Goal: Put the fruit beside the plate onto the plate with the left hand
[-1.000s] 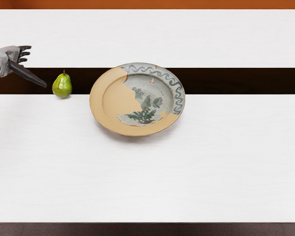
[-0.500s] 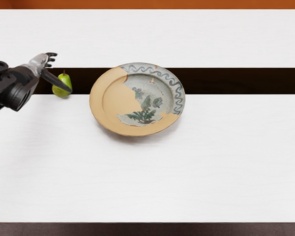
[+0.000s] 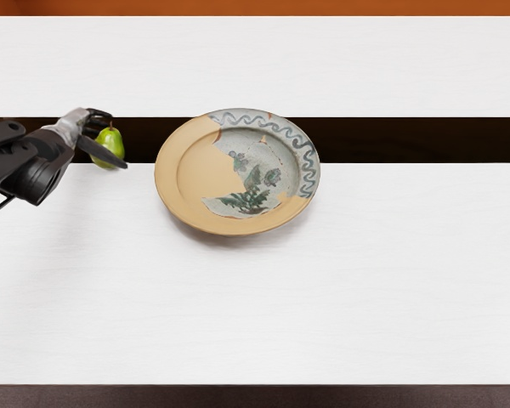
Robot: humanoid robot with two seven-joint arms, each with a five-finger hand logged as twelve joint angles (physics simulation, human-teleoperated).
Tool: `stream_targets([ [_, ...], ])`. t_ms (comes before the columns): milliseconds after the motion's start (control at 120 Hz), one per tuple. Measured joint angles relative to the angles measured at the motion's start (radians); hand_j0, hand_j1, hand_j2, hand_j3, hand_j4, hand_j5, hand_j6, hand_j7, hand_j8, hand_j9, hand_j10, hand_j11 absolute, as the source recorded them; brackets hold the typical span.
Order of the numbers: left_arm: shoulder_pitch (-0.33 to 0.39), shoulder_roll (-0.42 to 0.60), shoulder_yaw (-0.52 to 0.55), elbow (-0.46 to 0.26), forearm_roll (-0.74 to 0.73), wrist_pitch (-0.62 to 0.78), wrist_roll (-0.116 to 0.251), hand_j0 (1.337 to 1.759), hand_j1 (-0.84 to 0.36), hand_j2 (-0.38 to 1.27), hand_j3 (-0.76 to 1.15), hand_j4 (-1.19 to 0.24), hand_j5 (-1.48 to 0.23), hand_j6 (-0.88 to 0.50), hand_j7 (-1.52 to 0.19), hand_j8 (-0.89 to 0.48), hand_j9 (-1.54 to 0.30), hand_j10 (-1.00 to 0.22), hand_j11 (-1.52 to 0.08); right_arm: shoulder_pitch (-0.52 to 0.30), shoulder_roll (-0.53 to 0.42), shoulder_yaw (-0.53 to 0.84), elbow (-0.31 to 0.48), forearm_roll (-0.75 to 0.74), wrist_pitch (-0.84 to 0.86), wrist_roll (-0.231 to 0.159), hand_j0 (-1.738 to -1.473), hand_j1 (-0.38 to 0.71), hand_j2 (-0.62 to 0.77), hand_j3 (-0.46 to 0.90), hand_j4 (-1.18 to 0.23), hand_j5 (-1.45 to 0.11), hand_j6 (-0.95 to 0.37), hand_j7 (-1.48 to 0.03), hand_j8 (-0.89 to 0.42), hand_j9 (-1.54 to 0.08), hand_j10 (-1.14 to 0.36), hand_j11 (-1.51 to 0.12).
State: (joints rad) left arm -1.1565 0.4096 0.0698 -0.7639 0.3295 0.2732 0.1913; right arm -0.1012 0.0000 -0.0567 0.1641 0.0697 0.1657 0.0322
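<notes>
A green pear (image 3: 113, 144) stands upright at the table's dark strip, just left of the plate (image 3: 183, 174), a tan dish with a blue-grey painted half. My left hand (image 3: 109, 136) has come in from the left edge and straddles the pear. Its black thumb (image 3: 106, 154) crosses in front of the fruit, and its other fingers (image 3: 99, 119) curl behind the top. The hand hides the pear's left side. The pear still rests on the table, a short gap away from the plate's rim. The right arm is out of view.
The white table (image 3: 255, 289) stretches wide in front of the plate and to its right. A dark band (image 3: 408, 140) runs across the table behind the plate and the pear. My left forearm (image 3: 25, 161) lies over the table's left edge.
My left hand has swung in from the far left and dropped onto the pear, its fingers moving from spread above to curled around it. The pear and plate have stayed put.
</notes>
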Motion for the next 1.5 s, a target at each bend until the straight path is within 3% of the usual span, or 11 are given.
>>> stream_targets([
  [258,0.015,-0.017,0.006,0.014,0.000,0.054,-0.001,1.658,0.01,0.06,0.00,-0.28,-0.36,-0.28,-0.36,-0.28,-0.36,-0.28,-0.36,0.000,0.000,0.000,0.000,0.000,0.000,0.000,-1.658,-0.34,0.00,0.00,-0.01,-0.01,-0.01,-0.01,-0.01,-0.01,-0.01,-0.01],
  [867,0.017,-0.046,0.037,0.027,0.007,0.064,0.003,1.658,-0.20,0.10,0.00,-0.48,-0.58,-0.45,-0.59,-0.40,-0.60,-0.46,-0.60,0.000,0.000,0.000,0.000,0.000,0.000,0.000,-1.658,-0.34,0.00,0.00,-0.01,-0.01,-0.01,-0.01,-0.01,-0.01,-0.01,-0.01],
  [908,0.018,-0.046,0.038,0.027,0.009,0.063,0.003,1.657,-0.20,0.10,0.00,-0.49,-0.60,-0.43,-0.61,-0.41,-0.62,-0.46,-0.63,0.000,0.000,0.000,0.000,0.000,0.000,0.000,-1.658,-0.34,0.00,0.00,-0.01,-0.01,-0.01,-0.01,-0.01,-0.01,-0.01,-0.01],
  [950,0.029,-0.046,0.036,0.027,0.018,0.063,0.002,1.655,-0.19,-0.01,0.00,-0.44,-0.61,-0.40,-0.63,-0.37,-0.66,-0.46,-0.66,0.000,0.000,0.000,0.000,0.000,0.000,0.000,-1.658,-0.34,0.00,0.00,-0.01,-0.01,-0.01,-0.01,-0.01,-0.01,-0.01,-0.01],
  [1083,0.031,-0.046,0.039,0.027,0.014,0.059,0.003,1.654,-0.21,0.09,0.00,-0.46,-0.66,-0.39,-0.69,-0.35,-0.72,-0.50,-0.67,0.000,0.000,0.000,0.000,0.000,0.000,0.000,-1.658,-0.34,0.00,0.00,-0.01,-0.01,-0.01,-0.01,-0.01,-0.01,-0.01,-0.01],
  [1200,0.030,-0.048,0.039,0.027,0.010,0.057,0.004,1.654,-0.20,0.10,0.00,-0.48,-0.68,-0.39,-0.72,-0.35,-0.74,-0.43,-0.77,0.000,0.000,0.000,0.000,0.000,0.000,0.000,-1.658,-0.34,0.00,0.00,-0.01,-0.01,-0.01,-0.01,-0.01,-0.01,-0.01,-0.01],
  [1217,0.029,-0.051,0.040,0.027,0.010,0.057,0.006,1.653,-0.20,0.08,0.00,-0.48,-0.68,-0.39,-0.72,-0.34,-0.74,-0.36,-0.85,0.000,0.000,0.000,0.000,0.000,0.000,0.000,-1.658,-0.34,0.00,0.00,-0.01,-0.01,-0.01,-0.01,-0.01,-0.01,-0.01,-0.01],
  [1233,0.027,-0.061,0.040,0.027,0.010,0.059,0.008,1.653,-0.20,0.05,0.00,-0.48,-0.68,-0.39,-0.71,-0.34,-0.74,-0.20,-1.11,0.000,0.000,0.000,0.000,0.000,0.000,0.000,-1.658,-0.34,0.00,0.00,-0.01,-0.01,-0.01,-0.01,-0.01,-0.01,-0.01,-0.01],
  [1383,0.015,-0.069,0.040,0.022,-0.003,0.053,0.008,1.653,-0.21,0.12,0.00,-0.48,-0.73,-0.39,-0.76,-0.34,-0.78,-0.41,-0.95,0.000,0.000,0.000,0.000,0.000,0.000,0.000,-1.658,-0.34,0.00,0.00,-0.01,-0.01,-0.01,-0.01,-0.01,-0.01,-0.01,-0.01],
  [1500,0.000,-0.060,0.039,0.008,-0.010,0.051,0.008,1.653,-0.22,0.14,0.00,-0.45,-0.77,-0.37,-0.79,-0.32,-0.79,-0.43,-0.89,0.000,0.000,0.000,0.000,0.000,0.000,0.000,-1.658,-0.34,0.00,0.00,-0.01,-0.01,-0.01,-0.01,-0.01,-0.01,-0.01,-0.01],
])
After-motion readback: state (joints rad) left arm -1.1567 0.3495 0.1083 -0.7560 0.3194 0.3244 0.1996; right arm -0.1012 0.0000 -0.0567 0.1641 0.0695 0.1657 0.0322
